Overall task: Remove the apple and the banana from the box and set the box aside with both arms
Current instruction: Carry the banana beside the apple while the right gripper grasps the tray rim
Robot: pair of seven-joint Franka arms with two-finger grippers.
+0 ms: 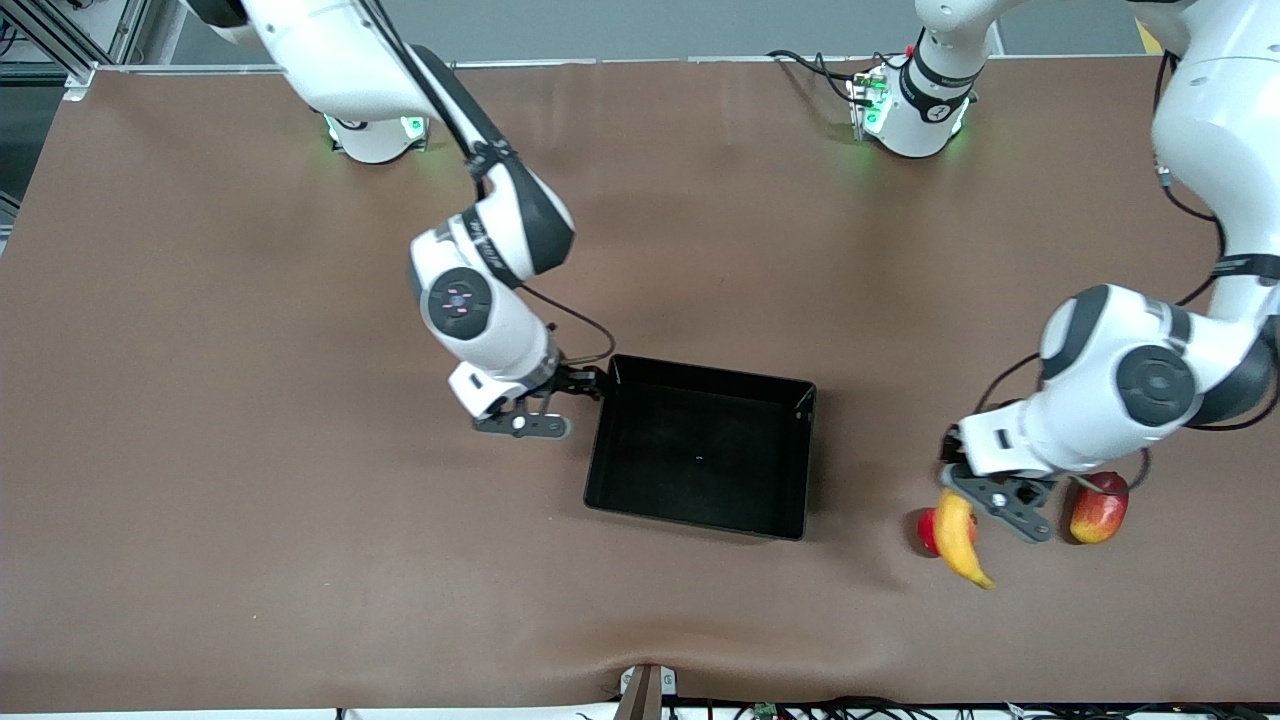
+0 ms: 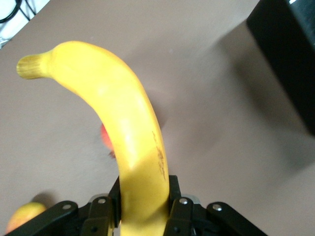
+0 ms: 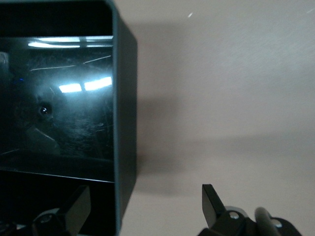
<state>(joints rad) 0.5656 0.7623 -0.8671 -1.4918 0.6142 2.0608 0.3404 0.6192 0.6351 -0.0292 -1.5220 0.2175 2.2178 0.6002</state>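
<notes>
Toward the left arm's end of the table, the left gripper point(image 1: 962, 492) clamps the banana point(image 1: 957, 537) above the apple point(image 1: 929, 531). At the black bin's point(image 1: 700, 520) corner, the right gripper point(image 1: 590, 385) straddles the wall, fingers apart, bare tabletop point(image 1: 250, 450) beside it.

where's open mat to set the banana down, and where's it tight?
Inside the box is free; nothing lies in it. Bare mat runs between the box and the banana, held in the left end effector. Tight: the apple sits under the banana, with the mango beside. The right end effector straddles the box's wall at a corner.
</notes>
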